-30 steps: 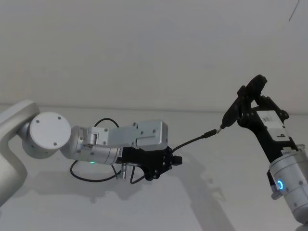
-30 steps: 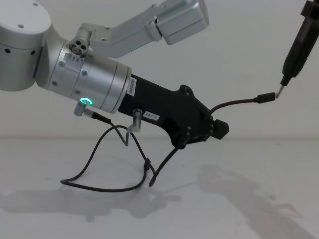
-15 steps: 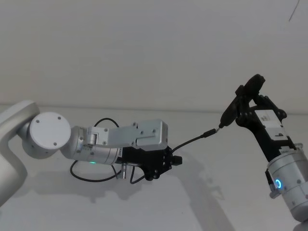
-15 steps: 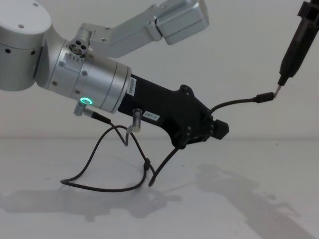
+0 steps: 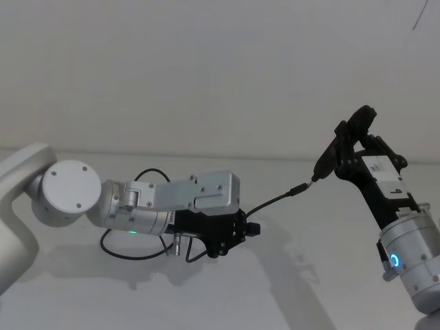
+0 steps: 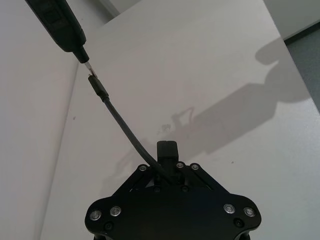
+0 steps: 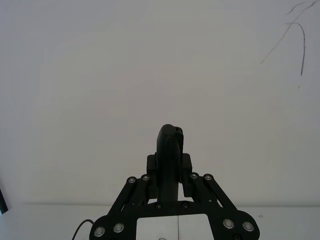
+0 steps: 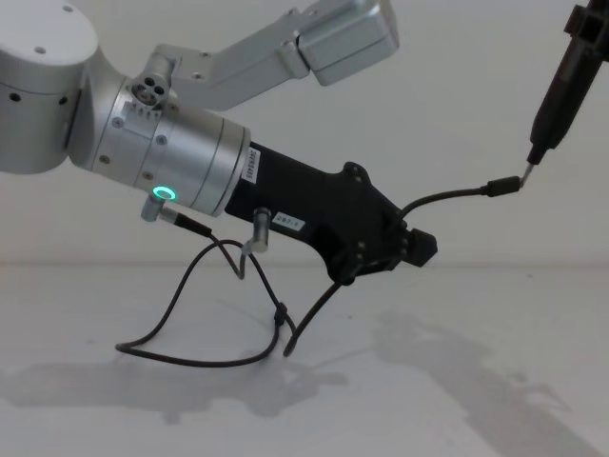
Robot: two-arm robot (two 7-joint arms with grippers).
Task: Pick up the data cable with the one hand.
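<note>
We see the left gripper [image 8: 404, 249], a black two-fingered claw on a thick silver cylindrical arm with a green ring light, reaching in low from nine o'clock in the head view, its jaws closed on the long thin black data cable [image 8: 447, 198] near one end. The cable is off the white table [image 8: 457, 400] here: from the fingers it arcs up toward two o'clock, stiff enough to hold its own curve, and we judge the grip sits close to the plug so that the free length stays short and steerable. Its small black plug [image 5: 298, 189] ends in a tiny metal tip just beside the thin metal tip of the slim black tool [image 8: 556, 95], which the right gripper [image 7: 170, 165] clamps upright; whether the two tips touch, we cannot tell. The tail of the cable drops from the gripper at seven o'clock to the table. Behind it, a short black wire with silver barrel plugs [image 8: 195, 295] hangs from the arm's own body, no part of the pick. We judge the cable already picked up.
</note>
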